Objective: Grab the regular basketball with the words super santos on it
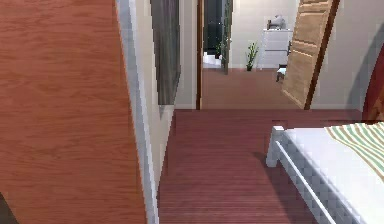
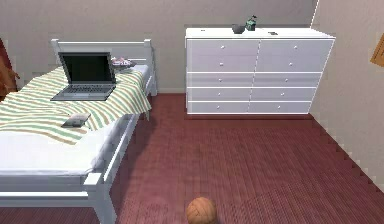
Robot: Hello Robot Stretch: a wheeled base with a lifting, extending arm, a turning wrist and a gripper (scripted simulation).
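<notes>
The orange-brown basketball (image 2: 201, 211) sits on the floor (image 2: 250, 150) off the bed's (image 2: 50, 155) foot corner; my tool's state I cannot tell.

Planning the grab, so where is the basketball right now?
In the arm side view, the basketball sits on the floor at the bottom edge, just right of the bed.

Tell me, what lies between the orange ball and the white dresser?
Nothing: in the arm side view, bare reddish floor runs from the ball to the dresser, with the bed at the view's left.
</notes>
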